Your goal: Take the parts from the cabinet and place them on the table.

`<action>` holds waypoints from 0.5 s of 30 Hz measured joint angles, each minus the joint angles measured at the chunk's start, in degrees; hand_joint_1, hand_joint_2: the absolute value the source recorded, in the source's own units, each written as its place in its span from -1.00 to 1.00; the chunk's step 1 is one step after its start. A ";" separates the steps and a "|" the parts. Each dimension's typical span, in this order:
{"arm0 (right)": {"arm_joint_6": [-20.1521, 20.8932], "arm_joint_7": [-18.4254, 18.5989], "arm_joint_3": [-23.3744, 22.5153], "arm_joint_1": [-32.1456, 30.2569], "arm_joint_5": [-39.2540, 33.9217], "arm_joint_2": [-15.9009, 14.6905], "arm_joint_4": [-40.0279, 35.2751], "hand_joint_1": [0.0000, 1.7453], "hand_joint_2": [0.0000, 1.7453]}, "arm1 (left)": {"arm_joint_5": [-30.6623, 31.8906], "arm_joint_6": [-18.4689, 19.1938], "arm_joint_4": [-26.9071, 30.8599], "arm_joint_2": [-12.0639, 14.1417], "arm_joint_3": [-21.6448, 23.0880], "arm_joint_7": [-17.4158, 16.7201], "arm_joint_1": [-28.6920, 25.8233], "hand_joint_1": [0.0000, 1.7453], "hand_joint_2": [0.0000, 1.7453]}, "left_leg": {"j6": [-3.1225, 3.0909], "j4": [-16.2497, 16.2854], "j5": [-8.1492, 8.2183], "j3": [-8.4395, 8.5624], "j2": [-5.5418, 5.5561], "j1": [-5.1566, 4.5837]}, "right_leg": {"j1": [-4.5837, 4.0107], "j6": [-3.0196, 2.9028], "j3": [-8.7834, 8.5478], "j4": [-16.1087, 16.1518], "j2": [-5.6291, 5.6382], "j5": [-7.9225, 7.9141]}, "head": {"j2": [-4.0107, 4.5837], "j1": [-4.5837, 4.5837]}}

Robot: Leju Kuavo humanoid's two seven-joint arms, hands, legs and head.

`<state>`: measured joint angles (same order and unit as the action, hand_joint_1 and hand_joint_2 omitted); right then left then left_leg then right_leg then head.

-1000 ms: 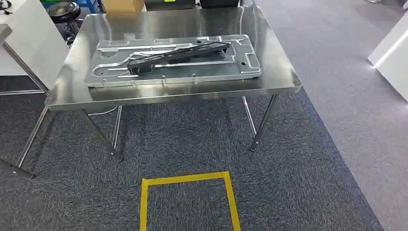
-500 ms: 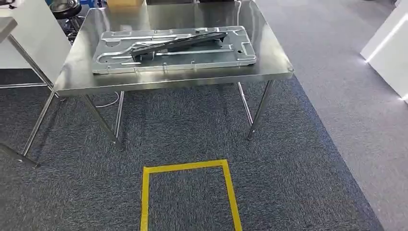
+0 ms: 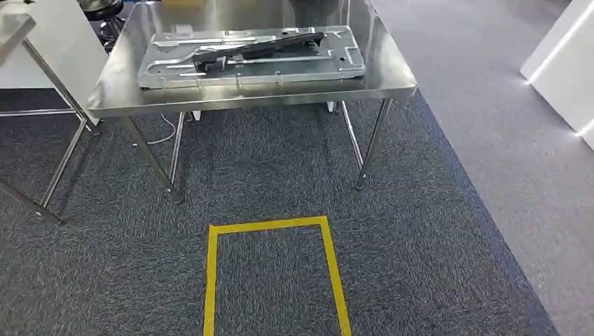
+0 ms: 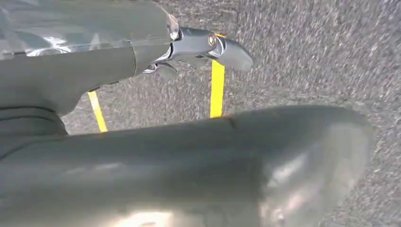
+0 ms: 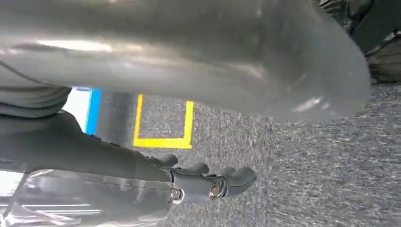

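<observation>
On the steel desk (image 3: 245,98) ahead of us lies a large stamped metal panel (image 3: 336,59), and a long dark part (image 3: 270,45) rests across its top, tilted from one corner toward the other. We judge those parts to be already delivered, so the step in hand looks like the walk between desk and cabinet; no cabinet is in view. A yellow tape outline (image 3: 270,225) marks the carpet (image 3: 434,266) in front of us. Our left hand (image 4: 208,47) hangs over the carpet with nothing in it, fingers extended. Our right hand (image 5: 213,182) likewise hangs empty, fingers loosely apart, near another taped square. If more parts remain, the next move calls for turning toward the cabinet, finding a part there, and raising a free hand to it.
</observation>
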<state>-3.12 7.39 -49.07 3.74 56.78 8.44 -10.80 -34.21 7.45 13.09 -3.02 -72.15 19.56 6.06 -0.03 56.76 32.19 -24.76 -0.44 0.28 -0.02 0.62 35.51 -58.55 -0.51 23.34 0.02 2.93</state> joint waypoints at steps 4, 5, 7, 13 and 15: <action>0.00 -1.12 0.00 -0.08 0.02 0.00 0.02 -1.00 -1.00 | 0.00 -0.26 -0.02 -0.26 0.00 0.04 0.02 -1.00 -1.00 | -2.04 -0.31 -2.40 -1.81 -0.64 0.17 | 0.53 1.27 1.11 -0.72 0.28 0.76 | 0.00 -0.02; -0.02 -1.40 -0.02 -0.10 0.02 0.00 0.02 -1.00 -1.00 | 0.00 -0.28 0.00 -0.28 0.02 0.04 0.09 -1.00 -1.00 | -2.36 -0.32 -3.03 -2.70 -0.59 0.18 | 0.42 1.39 1.92 -3.32 0.29 4.52 | 0.00 -0.02; -0.07 -1.90 -0.02 -0.12 0.02 0.02 0.02 -1.00 -1.00 | 0.00 -0.26 -0.02 -0.31 0.09 0.02 -0.01 -1.00 -1.00 | -2.51 -0.25 -4.49 -4.72 -0.58 0.05 | 0.48 1.73 4.00 -11.82 0.30 11.35 | 0.00 -0.02; -0.17 -4.65 -0.02 0.02 0.17 -0.15 -0.04 -1.00 -1.00 | 0.00 -0.15 -0.02 -0.91 0.24 -0.15 0.10 -1.00 -1.00 | -2.15 0.41 -8.37 -9.75 -0.71 -0.39 | -0.14 -0.05 -7.82 -3.45 0.56 6.47 | 0.00 0.00; -0.20 -5.11 -0.02 0.09 0.46 -0.52 -0.20 -1.00 -1.00 | 0.02 0.00 -0.02 -1.20 0.35 -0.20 0.11 -1.00 -1.00 | -1.53 0.55 -9.49 -10.52 -0.71 -0.76 | -0.44 -0.68 -12.72 4.78 0.53 8.66 | 0.00 0.00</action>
<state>-3.32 2.27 -49.09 3.83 57.24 7.91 -10.99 -34.18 7.45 13.07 -4.22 -71.80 19.37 6.17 -1.56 57.31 22.70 -35.28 -1.15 -0.48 -0.45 -0.06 22.79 -53.77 0.01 31.99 0.02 2.93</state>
